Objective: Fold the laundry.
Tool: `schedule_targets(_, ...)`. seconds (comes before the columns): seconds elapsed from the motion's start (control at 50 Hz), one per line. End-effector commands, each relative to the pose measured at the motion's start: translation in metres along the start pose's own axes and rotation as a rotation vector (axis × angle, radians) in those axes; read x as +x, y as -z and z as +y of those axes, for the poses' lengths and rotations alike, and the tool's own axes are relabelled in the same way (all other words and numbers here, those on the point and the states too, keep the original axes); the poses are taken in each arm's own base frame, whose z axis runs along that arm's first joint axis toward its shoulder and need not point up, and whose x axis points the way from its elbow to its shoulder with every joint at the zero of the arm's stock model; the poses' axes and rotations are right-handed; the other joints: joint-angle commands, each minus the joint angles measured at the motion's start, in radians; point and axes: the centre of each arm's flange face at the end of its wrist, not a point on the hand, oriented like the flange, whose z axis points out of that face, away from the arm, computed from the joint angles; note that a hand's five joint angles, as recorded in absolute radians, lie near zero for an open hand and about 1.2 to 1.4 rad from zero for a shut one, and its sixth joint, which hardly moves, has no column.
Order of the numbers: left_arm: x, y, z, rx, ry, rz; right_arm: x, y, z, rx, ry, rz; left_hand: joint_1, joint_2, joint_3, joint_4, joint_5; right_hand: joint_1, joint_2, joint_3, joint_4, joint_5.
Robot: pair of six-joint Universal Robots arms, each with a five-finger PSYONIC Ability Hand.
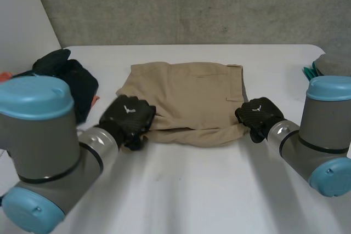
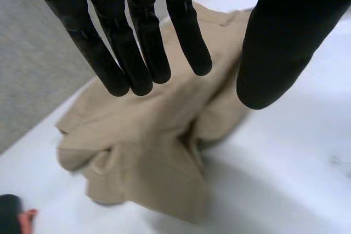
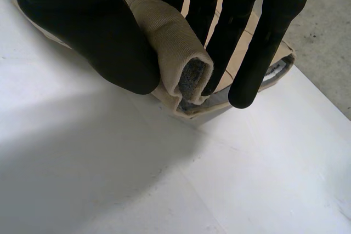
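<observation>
Pinches a corner of khaki shorts (image 1: 186, 94) in right hand (image 3: 104, 47); hovers left hand (image 2: 137, 36), fingers straight, above another.

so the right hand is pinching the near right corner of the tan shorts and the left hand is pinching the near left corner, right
Not quite. The right hand does pinch the near right corner of the tan shorts, but the left hand is open: the left wrist view shows its fingers straight over the near left corner, pinching nothing.
</observation>
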Motion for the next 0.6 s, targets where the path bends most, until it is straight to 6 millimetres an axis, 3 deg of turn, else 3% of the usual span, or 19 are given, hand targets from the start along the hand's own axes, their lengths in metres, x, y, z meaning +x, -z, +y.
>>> schedule_targets(0.02,-0.002,-0.027,0.025,-0.113,-0.021,-0.034,0.000,0.002,0.000,-0.001,0.003,0.002,-0.181,-0.188,-0.196,-0.196,-0.197,0.292,0.226,0.203,0.198,0.209)
schedule_targets(0.2,-0.013,-0.060,0.034,-0.155,-0.095,-0.115,0.003,0.002,0.002,-0.009,-0.001,0.007,-0.325,-0.332,-0.340,-0.340,-0.340,0.292,0.226,0.203,0.198,0.209)
schedule_targets(0.42,-0.021,-0.087,0.038,-0.158,-0.197,-0.147,0.008,0.000,0.002,-0.002,-0.004,0.021,-0.322,-0.329,-0.337,-0.337,-0.338,0.292,0.226,0.203,0.198,0.209)
schedule_targets(0.56,-0.017,-0.098,0.043,-0.155,-0.273,-0.136,0.010,-0.002,0.003,-0.003,-0.004,0.029,-0.199,-0.206,-0.214,-0.214,-0.215,0.292,0.226,0.203,0.198,0.209)
schedule_targets(0.6,-0.018,-0.101,0.041,-0.141,-0.284,-0.145,0.011,-0.003,0.002,0.000,-0.003,0.031,-0.056,-0.063,-0.071,-0.070,-0.071,0.292,0.226,0.203,0.198,0.209)
